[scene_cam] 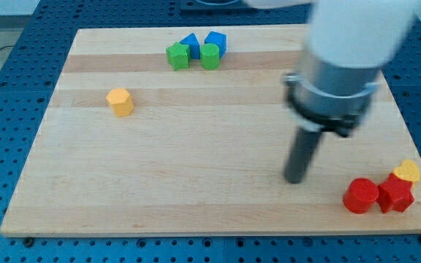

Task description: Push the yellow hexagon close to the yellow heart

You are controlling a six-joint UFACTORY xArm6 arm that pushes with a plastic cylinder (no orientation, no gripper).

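The yellow hexagon point(120, 101) sits on the wooden board at the view's left, in the upper half. The yellow heart point(408, 171) lies at the view's far right, near the bottom edge, touching a red block point(395, 194). My tip point(294, 179) rests on the board at the view's right of centre, far to the right of and below the hexagon, and well left of the heart.
A red cylinder point(360, 196) lies beside the other red block at the bottom right. At the view's top, two green blocks point(177, 55) point(210, 55) and two blue blocks point(190, 44) point(215, 41) are clustered. The board's edge point(196, 232) runs along the bottom.
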